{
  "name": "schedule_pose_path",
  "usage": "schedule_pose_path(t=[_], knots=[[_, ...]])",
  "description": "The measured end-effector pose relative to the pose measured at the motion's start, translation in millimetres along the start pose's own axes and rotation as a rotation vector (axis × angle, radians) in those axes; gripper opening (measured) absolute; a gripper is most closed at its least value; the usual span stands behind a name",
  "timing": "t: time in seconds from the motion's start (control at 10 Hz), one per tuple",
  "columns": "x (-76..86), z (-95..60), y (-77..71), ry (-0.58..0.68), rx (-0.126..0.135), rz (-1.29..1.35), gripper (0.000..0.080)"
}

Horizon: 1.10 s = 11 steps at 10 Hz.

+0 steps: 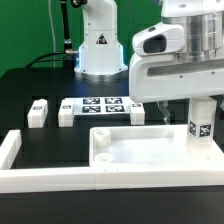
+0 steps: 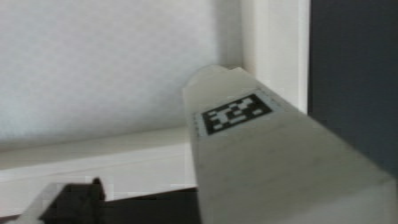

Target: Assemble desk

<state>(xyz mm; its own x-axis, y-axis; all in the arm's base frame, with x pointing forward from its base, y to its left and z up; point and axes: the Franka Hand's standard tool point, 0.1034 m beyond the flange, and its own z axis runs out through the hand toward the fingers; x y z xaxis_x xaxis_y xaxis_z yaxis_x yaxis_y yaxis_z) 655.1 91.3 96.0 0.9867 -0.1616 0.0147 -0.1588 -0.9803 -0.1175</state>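
Nearest the exterior camera, the bar (image 1: pixel 45 178) runs along the tabletop's (image 1: pixel 150 150) front edge, touching it or just beside it (I cannot tell which). One leg (image 1: pixel 203 125) stands upright on the tabletop at its end toward the exterior view's right, with its tag facing out. In the wrist view it sits close to a corner of the tabletop's rim. My gripper (image 1: pixel 200 99) hangs directly over that leg with its jaws spread. The one finger (image 2: pixel 63 203) I can see stands clear of the leg, so I hold nothing. Beyond the tabletop's far edge lie three loose legs (image 1: pixel 38 112) and the marker board (image 1: pixel 100 105).
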Motion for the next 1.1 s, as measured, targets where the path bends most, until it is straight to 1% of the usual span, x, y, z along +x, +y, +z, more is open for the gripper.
schedule_pose_path(t=[0.1,0.2,0.3,0.4,0.7,0.8,1.0,1.1], knots=[[-0.2,0.3,-0.2,0.000,0.000,0.016,0.0535],[-0.2,0.3,-0.2,0.000,0.000,0.024,0.0535],[0.3,0.0,-0.2,0.001,0.000,0.071,0.0352],[0.3,0.1,0.1,0.001,0.000,0.131,0.0295],[0.0,0.5,-0.3,0.000,0.002,0.368,0.0294],[0.6,0.9,-1.5,-0.006,0.007,0.508,0.0294],[4.8,0.8,0.3,-0.025,0.000,0.756,0.0293],[3.0,1.2,-0.4,-0.041,0.006,0.912,0.0294]])
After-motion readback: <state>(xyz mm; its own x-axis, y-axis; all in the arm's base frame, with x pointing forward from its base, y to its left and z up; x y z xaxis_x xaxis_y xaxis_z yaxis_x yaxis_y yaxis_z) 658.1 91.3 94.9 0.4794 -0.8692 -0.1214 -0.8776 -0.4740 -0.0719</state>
